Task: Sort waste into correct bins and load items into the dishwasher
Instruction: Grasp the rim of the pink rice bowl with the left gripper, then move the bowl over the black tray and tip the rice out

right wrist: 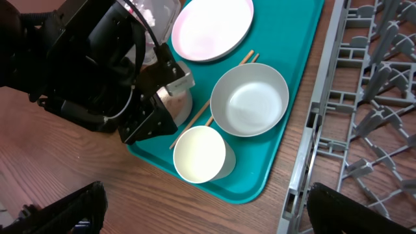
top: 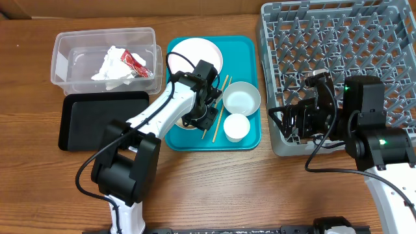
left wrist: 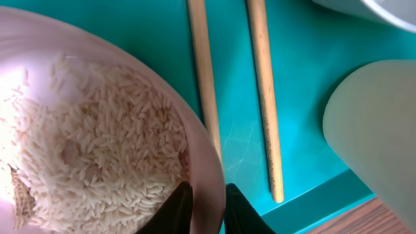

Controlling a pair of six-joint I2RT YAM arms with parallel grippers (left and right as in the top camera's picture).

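Note:
My left gripper [left wrist: 207, 209] is closing on the rim of a pale pink bowl [left wrist: 201, 146] full of white rice scraps [left wrist: 97, 143], on the teal tray [top: 249, 133]. The bowl is mostly hidden under the left gripper [top: 198, 117] in the overhead view. Two wooden chopsticks [left wrist: 263, 97] lie beside it. An empty pale bowl [top: 241, 97], a white cup [top: 236, 127] and the round plate [top: 198, 52] sit on the tray. The red wrapper [top: 135, 62] and white napkin [top: 112, 68] lie in the clear tub [top: 62, 62]. My right gripper [right wrist: 201, 208] is open and empty by the grey rack [top: 338, 39].
The shallow black tray [top: 97, 120] lies on the wooden table in front of the clear tub. The grey rack's wall [right wrist: 312, 130] stands close to the teal tray's right edge [right wrist: 286, 149].

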